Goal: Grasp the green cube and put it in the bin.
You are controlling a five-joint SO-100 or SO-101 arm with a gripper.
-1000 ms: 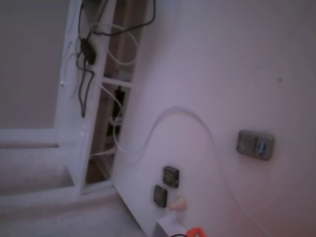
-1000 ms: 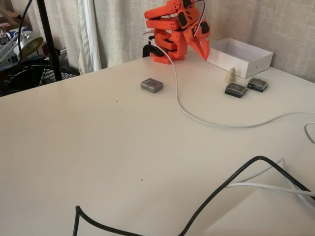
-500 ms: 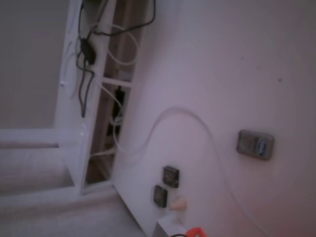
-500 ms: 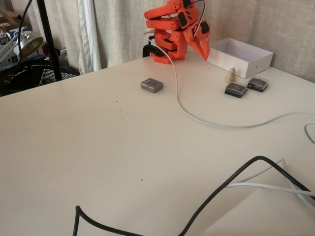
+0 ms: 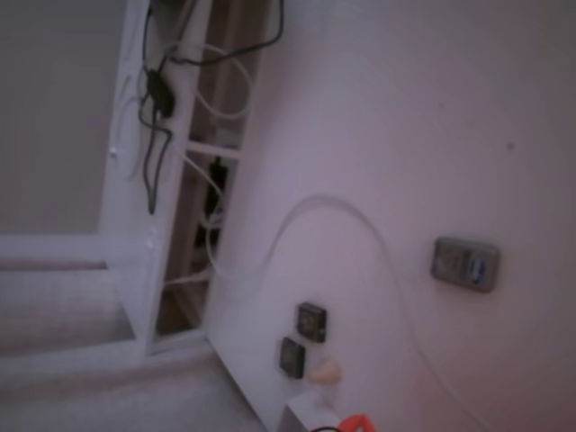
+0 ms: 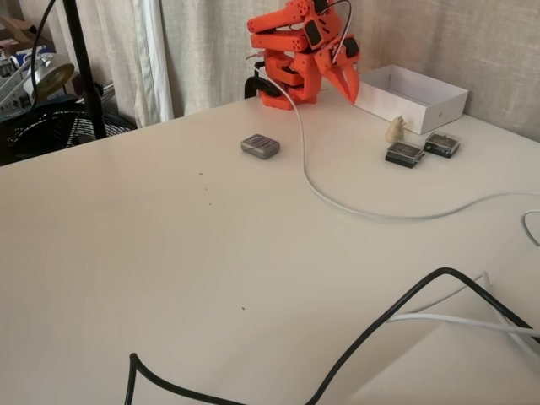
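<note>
Jaws (image 6: 348, 84) together, arm folded at far bench (image 6: 169, 253); no green cube visible, so locating it comes before reaching.

No readable text, label, brand, number or sign appears in either fixed view. The grey-silver device (image 6: 260, 146) carries a small blue mark on its face (image 5: 465, 264), too blurred to make out. The two small dark squares (image 6: 418, 150) and the white box (image 6: 411, 98) show no legible lettering.
</note>
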